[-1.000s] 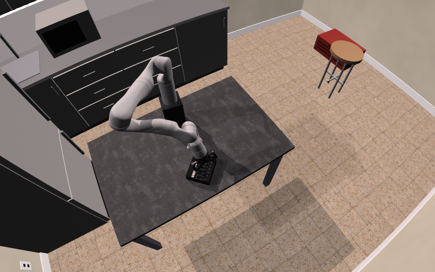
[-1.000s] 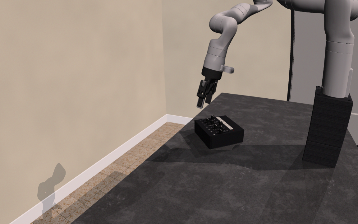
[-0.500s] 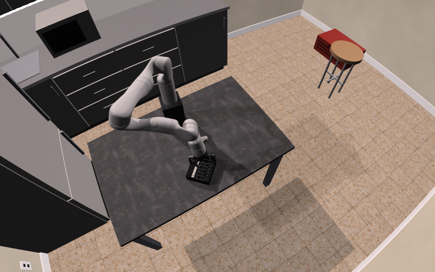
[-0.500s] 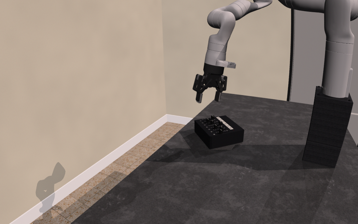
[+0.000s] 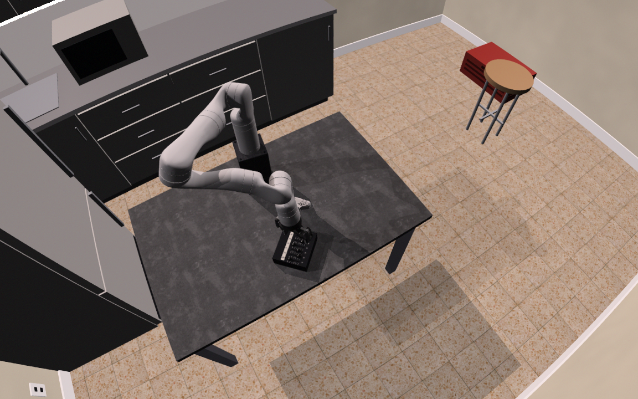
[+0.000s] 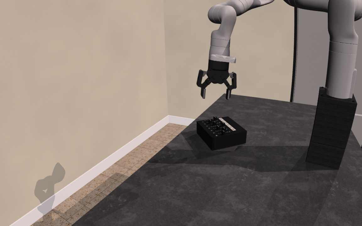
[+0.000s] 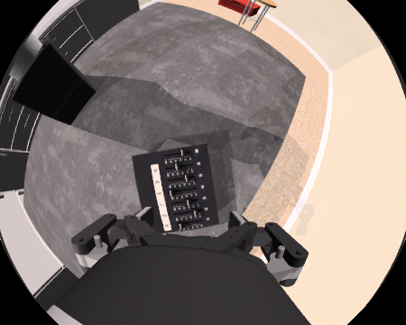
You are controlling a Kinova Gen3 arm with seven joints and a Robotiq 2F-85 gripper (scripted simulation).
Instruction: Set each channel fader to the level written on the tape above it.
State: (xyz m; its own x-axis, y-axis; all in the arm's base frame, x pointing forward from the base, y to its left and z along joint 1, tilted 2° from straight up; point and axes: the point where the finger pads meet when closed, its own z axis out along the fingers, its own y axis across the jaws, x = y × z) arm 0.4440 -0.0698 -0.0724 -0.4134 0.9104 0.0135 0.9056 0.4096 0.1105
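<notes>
Exterior view: my gripper [image 6: 216, 94] hangs in the air above the desk [image 6: 221, 134], well clear of it, pointing straight down. Its fingers [image 6: 203, 92] are spread fully apart with nothing between them.

Desk: a black box, upright and flat on the table [image 6: 233, 182], near the table edge that faces the beige wall [image 6: 72, 78]. It is well apart from my pedestal [image 6: 331, 131].

Wrist view: the desk [image 7: 144, 187] lies below and ahead of my gripper [image 7: 190, 218]. A pale tape strip [image 7: 160, 199] runs along one side, with a row of faders [image 7: 181, 187] beside it. The written levels and cap positions are too small to read.

Top view: my gripper is over the far edge of the desk [image 5: 306, 257]. A stool [image 5: 508, 76] and a red box [image 5: 474, 61] stand by the far wall, well away from the table [image 5: 202, 277].
</notes>
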